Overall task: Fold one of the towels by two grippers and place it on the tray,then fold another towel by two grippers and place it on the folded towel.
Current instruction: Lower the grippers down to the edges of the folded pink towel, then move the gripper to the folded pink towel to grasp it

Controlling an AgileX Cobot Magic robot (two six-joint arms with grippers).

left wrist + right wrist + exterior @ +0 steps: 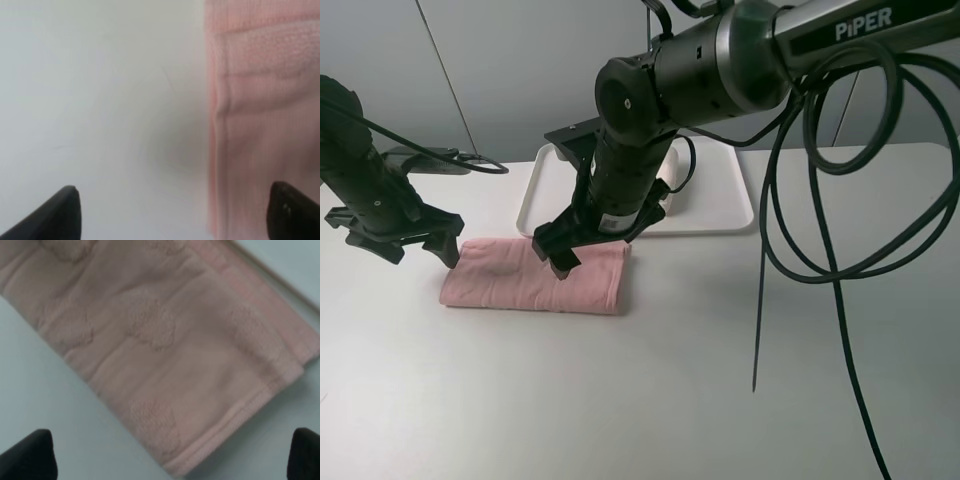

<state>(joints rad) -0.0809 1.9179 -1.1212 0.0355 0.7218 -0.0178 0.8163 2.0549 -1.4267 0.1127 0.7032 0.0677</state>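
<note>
The pale pink towel (535, 276) lies folded into a long strip on the table, in front of the white tray (720, 205). My right gripper (592, 248) hovers open just above the strip's right half; its wrist view shows the pink towel (165, 340) below wide-spread fingertips (30, 457). My left gripper (420, 250) stands open at the strip's left end, holding nothing. In its wrist view the towel's edge (260, 100) lies between the fingertips (292, 212). The cream-white towel (672, 182) on the tray is mostly hidden behind the right arm.
Black cables (820, 260) hang from the right arm over the table's right side. The tray sits at the back, close behind the pink strip. Bare white table (620, 400) stretches in front of the towel.
</note>
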